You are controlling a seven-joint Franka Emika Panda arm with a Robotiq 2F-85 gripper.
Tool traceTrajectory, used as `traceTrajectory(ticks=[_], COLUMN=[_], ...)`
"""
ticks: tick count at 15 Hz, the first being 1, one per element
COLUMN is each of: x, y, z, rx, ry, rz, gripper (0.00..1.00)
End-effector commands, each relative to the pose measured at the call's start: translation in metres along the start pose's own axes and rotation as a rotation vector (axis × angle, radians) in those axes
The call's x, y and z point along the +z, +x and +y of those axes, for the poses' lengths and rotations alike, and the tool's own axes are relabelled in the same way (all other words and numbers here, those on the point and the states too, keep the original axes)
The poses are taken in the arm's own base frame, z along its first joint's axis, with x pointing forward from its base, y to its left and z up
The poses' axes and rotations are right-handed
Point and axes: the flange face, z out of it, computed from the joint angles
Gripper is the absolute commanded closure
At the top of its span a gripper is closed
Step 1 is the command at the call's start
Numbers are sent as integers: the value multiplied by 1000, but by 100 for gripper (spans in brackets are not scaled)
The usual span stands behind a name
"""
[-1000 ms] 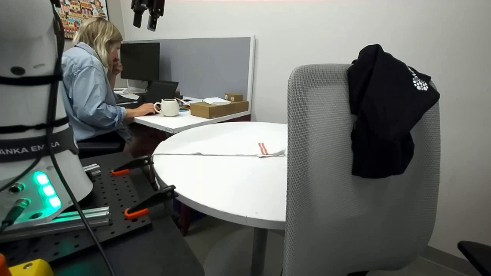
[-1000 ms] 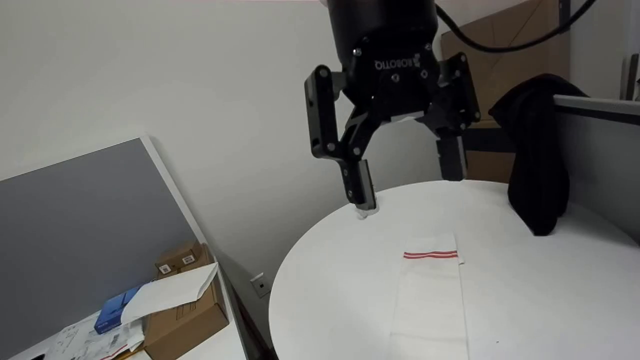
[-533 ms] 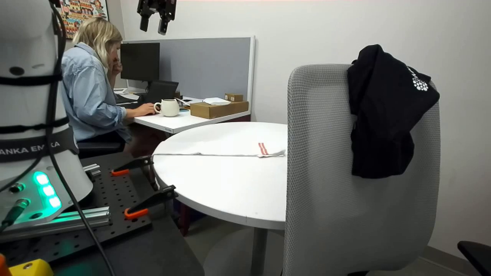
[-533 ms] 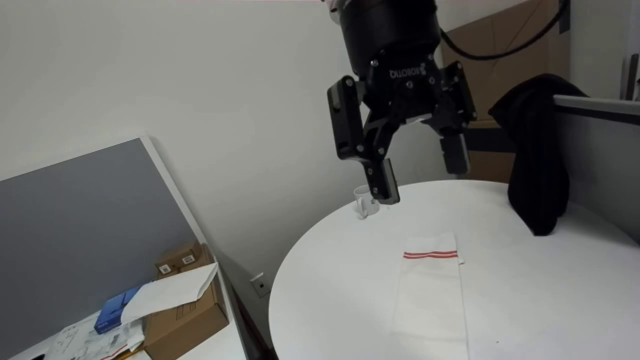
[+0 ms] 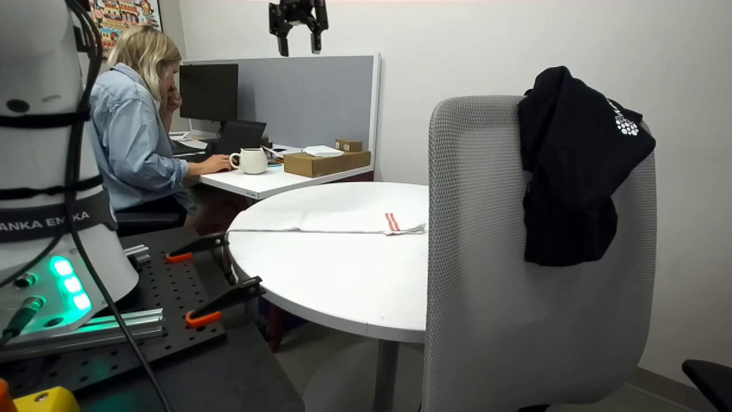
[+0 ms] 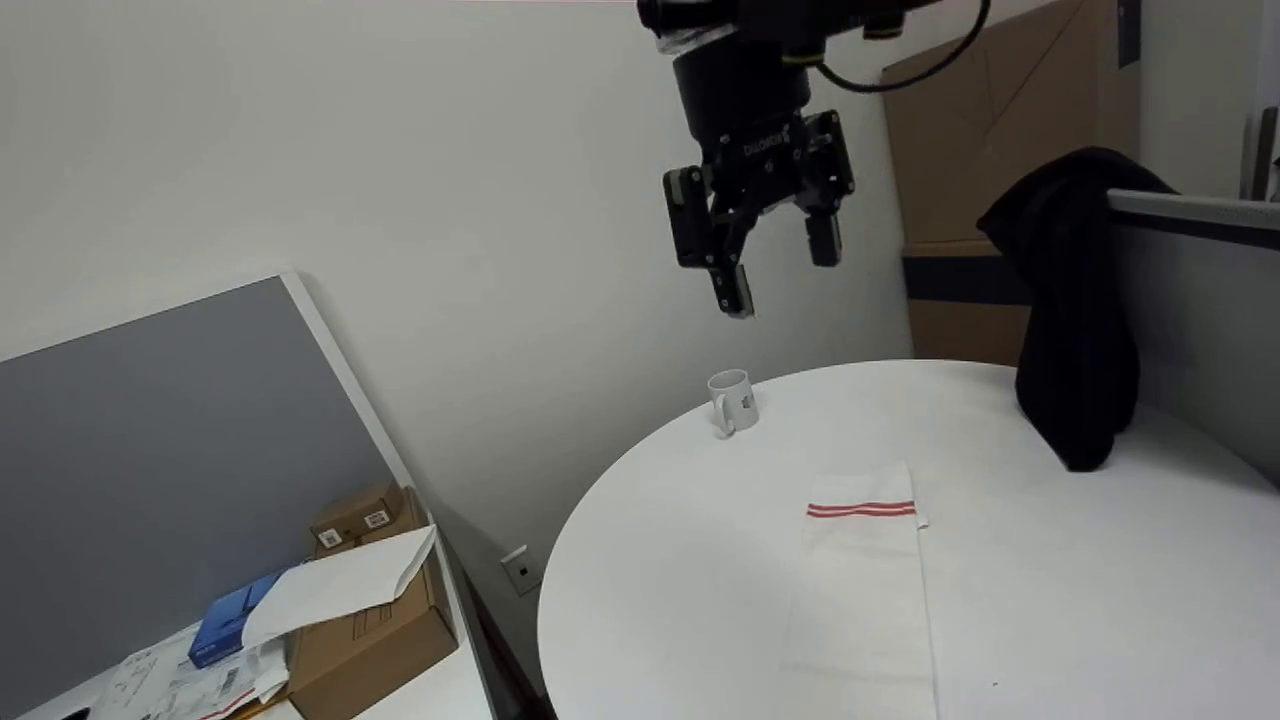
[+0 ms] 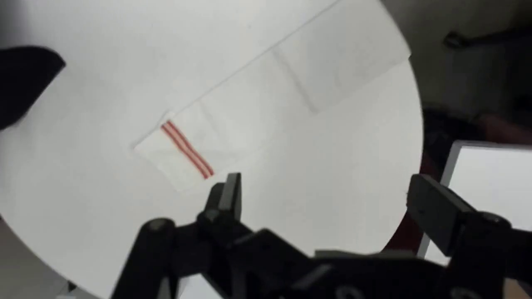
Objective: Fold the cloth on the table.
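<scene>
claw [image 6: 782, 284] farther off now, jaws wide, perhaps fully, clear of cloth [image 6: 862, 595]

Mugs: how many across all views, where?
2: a white mug near the edge of the round table, in an exterior view; a cream mug on the desk, in an exterior view. Others may be hidden.

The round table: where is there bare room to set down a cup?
In an exterior view, two patches of the table look bare: between the cloth, the mug and the desk-side rim; and between the cloth and the black garment. The desk is crowded with cardboard boxes and white paper.
</scene>
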Motion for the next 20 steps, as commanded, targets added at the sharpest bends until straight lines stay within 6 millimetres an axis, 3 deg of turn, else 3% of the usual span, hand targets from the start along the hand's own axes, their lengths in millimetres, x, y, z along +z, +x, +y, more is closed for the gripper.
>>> traceTrajectory(ticks=[1,5,11,15,20], x=[20,71,146,180,224], y=[52,89,136,153,160], z=[51,104,149,173,200], rx=[33,107,141,164,185], ry=[-48,-21,-4,-3,-5], rz=[118,177,152,119,61], gripper=[0,0,0,0,0])
